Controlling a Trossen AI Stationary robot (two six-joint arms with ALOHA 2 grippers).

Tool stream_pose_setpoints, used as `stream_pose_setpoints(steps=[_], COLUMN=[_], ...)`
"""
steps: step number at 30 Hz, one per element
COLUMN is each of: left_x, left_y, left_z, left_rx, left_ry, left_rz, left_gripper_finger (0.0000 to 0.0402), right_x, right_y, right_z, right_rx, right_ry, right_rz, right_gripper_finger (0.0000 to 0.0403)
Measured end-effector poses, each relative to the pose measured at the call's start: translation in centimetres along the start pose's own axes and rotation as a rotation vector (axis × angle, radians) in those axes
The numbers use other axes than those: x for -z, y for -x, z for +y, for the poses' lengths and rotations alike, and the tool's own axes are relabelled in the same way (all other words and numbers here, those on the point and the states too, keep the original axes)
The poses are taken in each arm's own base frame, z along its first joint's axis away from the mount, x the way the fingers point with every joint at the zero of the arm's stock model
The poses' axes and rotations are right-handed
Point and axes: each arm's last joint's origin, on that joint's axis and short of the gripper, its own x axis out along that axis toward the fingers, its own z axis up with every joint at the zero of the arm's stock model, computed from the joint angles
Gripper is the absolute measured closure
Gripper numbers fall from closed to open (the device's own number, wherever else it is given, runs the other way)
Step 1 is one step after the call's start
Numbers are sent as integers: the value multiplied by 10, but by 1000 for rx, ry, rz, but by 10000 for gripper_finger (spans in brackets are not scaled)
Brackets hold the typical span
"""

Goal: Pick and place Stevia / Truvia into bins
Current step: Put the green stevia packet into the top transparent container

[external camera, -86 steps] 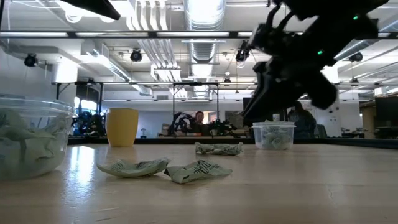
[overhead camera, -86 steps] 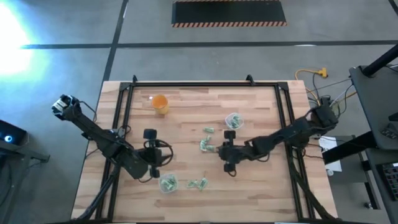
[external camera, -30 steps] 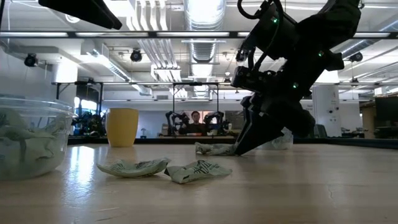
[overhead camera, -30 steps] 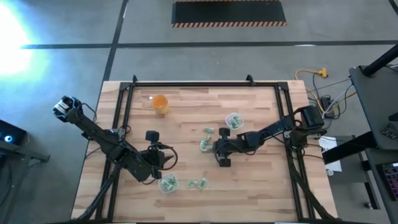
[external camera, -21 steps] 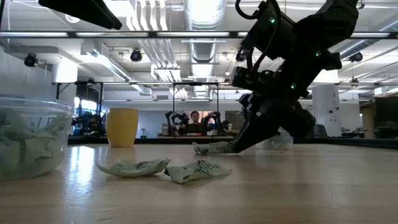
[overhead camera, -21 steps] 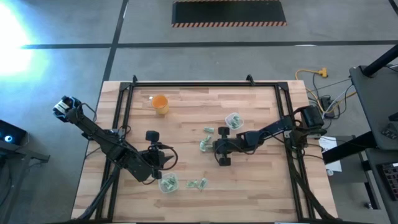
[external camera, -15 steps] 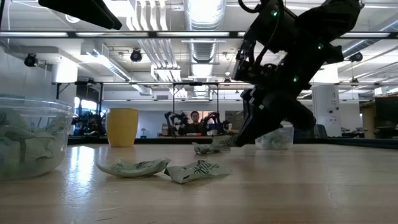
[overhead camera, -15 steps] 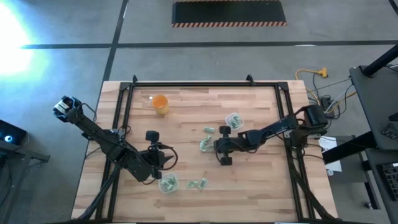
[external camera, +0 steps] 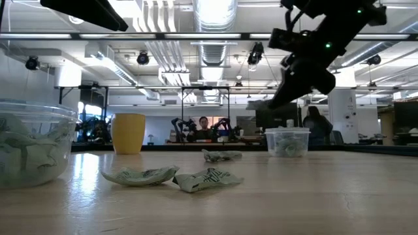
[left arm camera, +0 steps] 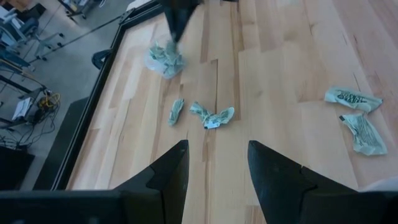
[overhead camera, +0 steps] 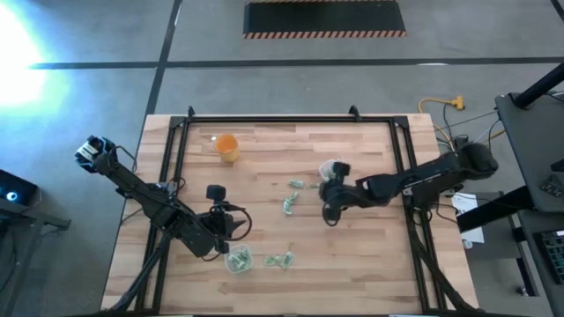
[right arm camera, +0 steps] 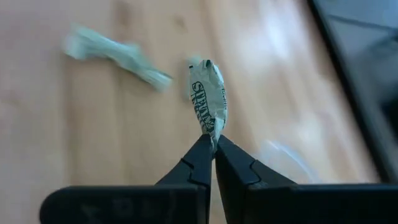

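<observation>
My right gripper [overhead camera: 326, 181] hangs above the table beside the far clear cup [overhead camera: 331, 167], shut on one pale green Stevia sachet [right arm camera: 208, 93]. The low view shows it raised [external camera: 274, 101] over that cup [external camera: 287, 141], which holds sachets. My left gripper [left arm camera: 214, 165] is open and touches nothing; it waits by the near clear cup [overhead camera: 238, 259], also filled with sachets [external camera: 29, 150]. Loose sachets lie flat on the wood at mid-table [overhead camera: 288, 205], farther back [overhead camera: 296, 184] and near the front [overhead camera: 280, 261]. My right gripper pinches the sachet by one end [right arm camera: 214, 129] between its two fingertips. The sachet is lifted clear of the table and sticks out beyond the tips, crumpled and slightly curved.
An orange cup [overhead camera: 227, 147] stands at the far left of the table. A black frame rail [overhead camera: 264, 119] borders the wooden top. Two sachets [external camera: 140, 176] [external camera: 208, 179] lie close to the low camera. Bare wood stretches along the right and near sides.
My right gripper closed on a sachet in the mid-table cluster, lifted it clear of the wood, and carried it up and toward the far right, to the far clear cup. Several sachets stayed behind on the table.
</observation>
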Motion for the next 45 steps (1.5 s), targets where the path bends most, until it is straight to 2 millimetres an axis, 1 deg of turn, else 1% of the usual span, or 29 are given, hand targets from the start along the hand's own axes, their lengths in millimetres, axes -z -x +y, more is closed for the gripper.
stream_pose_setpoints(steps=[4,7,11,16,20,25,35,41,45], left_x=[0,0,0,0,0,0,0,0,0], left_y=[0,0,0,0,0,0,-1,-1,-1], left_z=[0,0,0,0,0,0,0,0,0], left_rx=[0,0,-1,-1,-1,-1,-2,-2,-2], left_ry=[0,-1,-1,0,-1,-1,-4,-4,-4], left_rz=[0,0,-1,-1,-1,-1,2,2,2], left_gripper_finger=[254,254,254,254,254,254,254,254,254], right_x=[13,23,33,45,49,49,49,49,49], right_y=[10,13,9,-2,-11,-19,-20,-20,-20], right_z=[-12,-17,-19,-25,-28,-29,-27,-27,-27], right_rx=[150,246,289,324,325,265,210,209,208], right_ry=[-50,-84,-76,-77,-82,-63,-50,-51,-51], right_rz=[45,63,80,133,146,165,174,174,174], right_gripper_finger=[394,394,394,394,394,394,394,394,381])
